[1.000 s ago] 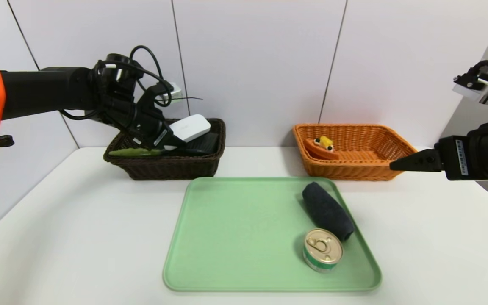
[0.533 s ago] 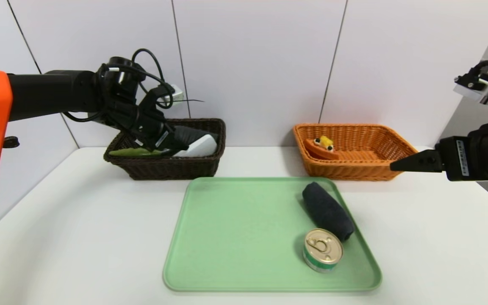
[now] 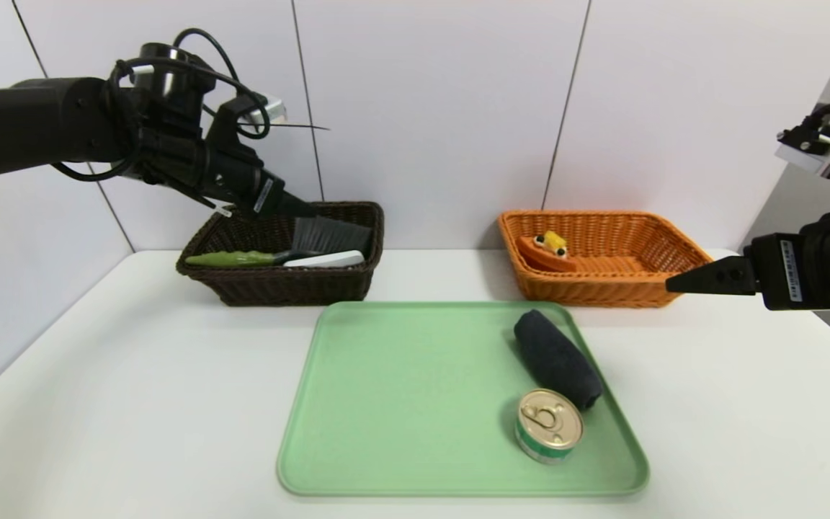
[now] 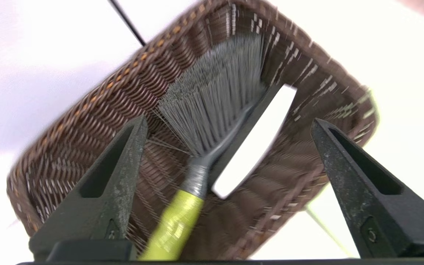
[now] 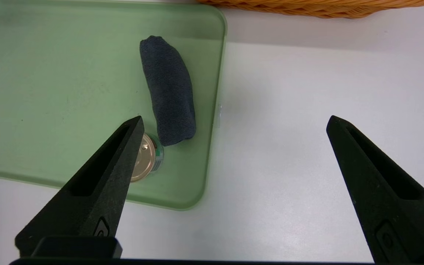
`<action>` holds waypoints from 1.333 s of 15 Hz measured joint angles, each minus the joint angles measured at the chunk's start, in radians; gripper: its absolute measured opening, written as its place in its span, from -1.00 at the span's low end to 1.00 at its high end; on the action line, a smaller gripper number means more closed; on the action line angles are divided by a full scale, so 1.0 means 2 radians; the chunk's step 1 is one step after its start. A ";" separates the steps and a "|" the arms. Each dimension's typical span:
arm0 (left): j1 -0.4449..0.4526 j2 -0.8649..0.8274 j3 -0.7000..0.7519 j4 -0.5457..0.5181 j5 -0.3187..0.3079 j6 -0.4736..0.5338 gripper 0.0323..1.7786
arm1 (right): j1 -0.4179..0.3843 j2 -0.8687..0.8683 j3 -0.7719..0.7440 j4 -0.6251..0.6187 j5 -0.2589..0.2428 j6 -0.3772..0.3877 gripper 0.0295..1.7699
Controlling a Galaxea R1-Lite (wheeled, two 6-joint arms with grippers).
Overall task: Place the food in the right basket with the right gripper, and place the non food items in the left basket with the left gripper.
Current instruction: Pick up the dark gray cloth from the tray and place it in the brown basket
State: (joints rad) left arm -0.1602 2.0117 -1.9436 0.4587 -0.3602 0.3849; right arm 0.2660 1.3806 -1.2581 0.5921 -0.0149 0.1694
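Observation:
My left gripper (image 3: 300, 209) (image 4: 230, 123) hangs open and empty above the dark brown left basket (image 3: 282, 285) (image 4: 87, 121). In that basket lie a brush with a green handle (image 3: 242, 257) (image 4: 173, 224) and grey bristles, and a white flat item (image 3: 325, 259) (image 4: 260, 136). On the green tray (image 3: 400, 404) (image 5: 50, 92) rest a dark rolled cloth (image 3: 558, 358) (image 5: 169, 90) and a tin can (image 3: 549, 424) (image 5: 148, 156). The orange right basket (image 3: 602, 285) holds an orange and yellow food toy (image 3: 548, 251). My right gripper (image 3: 674, 283) (image 5: 234, 121) is open at the table's right side, beside the tray.
White table (image 3: 134, 404) with a white panelled wall behind the baskets. The tray's left half is bare.
My left gripper opened and let the white item drop into the left basket, then rose up and back. The right arm stayed put.

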 joint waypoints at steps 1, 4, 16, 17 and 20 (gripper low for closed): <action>-0.003 -0.010 0.001 0.002 0.001 -0.028 0.78 | 0.001 -0.001 0.000 0.000 0.000 0.000 0.93; -0.028 -0.043 0.009 0.032 0.001 -0.101 0.83 | 0.005 -0.001 0.001 -0.001 0.000 -0.001 0.93; -0.249 -0.118 0.160 -0.013 -0.018 -0.123 0.89 | 0.003 -0.006 0.006 0.000 0.000 0.000 0.93; -0.254 -0.119 0.168 -0.015 -0.019 -0.119 0.89 | 0.003 -0.008 0.008 0.000 0.000 -0.001 0.93; -0.260 -0.127 0.183 -0.016 -0.019 -0.115 0.90 | 0.008 -0.012 0.014 0.000 0.018 -0.004 0.93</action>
State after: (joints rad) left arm -0.6802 1.7583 -1.5779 0.4277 -0.3991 0.1543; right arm 0.2823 1.3566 -1.2311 0.5926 0.0219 0.1606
